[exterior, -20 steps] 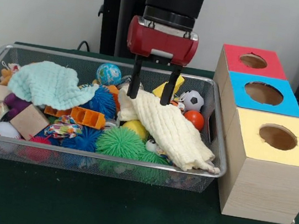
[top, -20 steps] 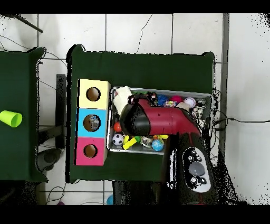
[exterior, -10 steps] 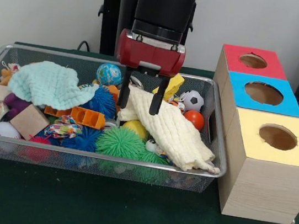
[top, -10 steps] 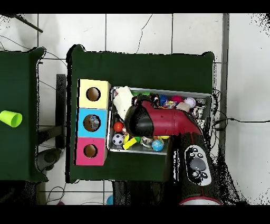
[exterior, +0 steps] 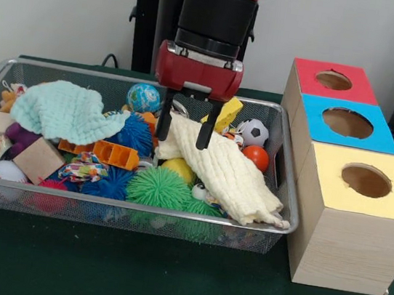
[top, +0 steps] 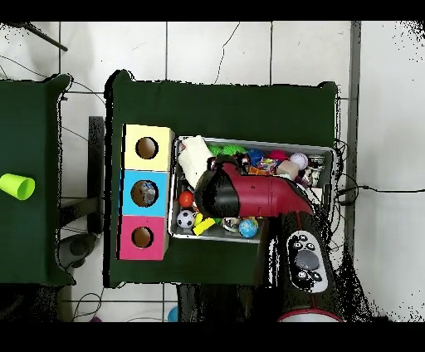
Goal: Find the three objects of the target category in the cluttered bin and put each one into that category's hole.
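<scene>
Over the bin [exterior: 281,175] | gripper [exterior: 184,131] spread, fingers straddling the cream cloth's [exterior: 226,172] upper end | soccer ball [exterior: 255,132] and orange ball [exterior: 256,157] lay just beside that cloth.

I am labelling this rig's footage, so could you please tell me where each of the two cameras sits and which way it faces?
Front view: sits low across the table, facing the wire bin and the three holed boxes; the arm comes down from the top, its open gripper over the cream cloth.
Overhead view: sits above, looking straight down on the green table; the red and black arm reaches up from the bottom edge, covering much of the bin.
Shared: bin, boxes, cream cloth, soccer ball.
</scene>
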